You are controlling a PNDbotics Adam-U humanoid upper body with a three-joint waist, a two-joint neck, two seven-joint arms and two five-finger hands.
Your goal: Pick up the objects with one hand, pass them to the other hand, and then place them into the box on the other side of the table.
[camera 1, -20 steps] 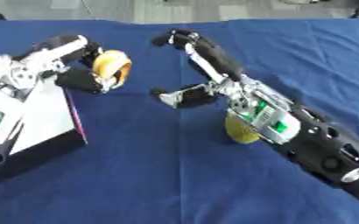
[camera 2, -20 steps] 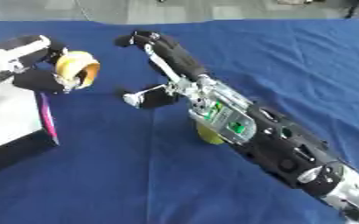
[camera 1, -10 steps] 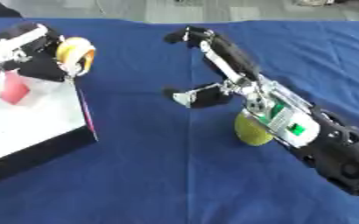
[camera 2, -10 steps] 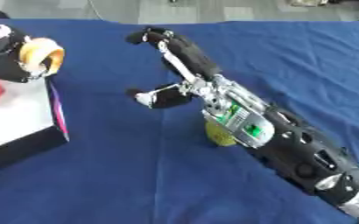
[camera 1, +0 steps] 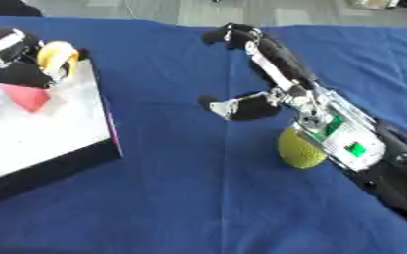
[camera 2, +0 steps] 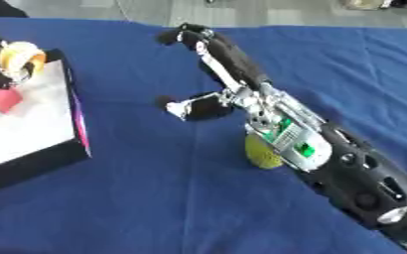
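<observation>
Two hands in view. Left hand, at the upper left, has its fingers curled round a yellow ring-shaped object, held over the white box near its far edge. A red object lies inside the box. Right hand is open, fingers extended above the blue tablecloth, holding nothing. A yellow-green fruit rests on the cloth, partly under the right forearm.

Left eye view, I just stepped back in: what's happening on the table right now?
The left robot hand holds a yellow roll of tape over the white box at the table's left side; it has not been let go yet. A red block already lies in the box. The right robot hand hangs open and empty over the blue cloth, with a yellow-green fruit sitting beside its wrist.
</observation>
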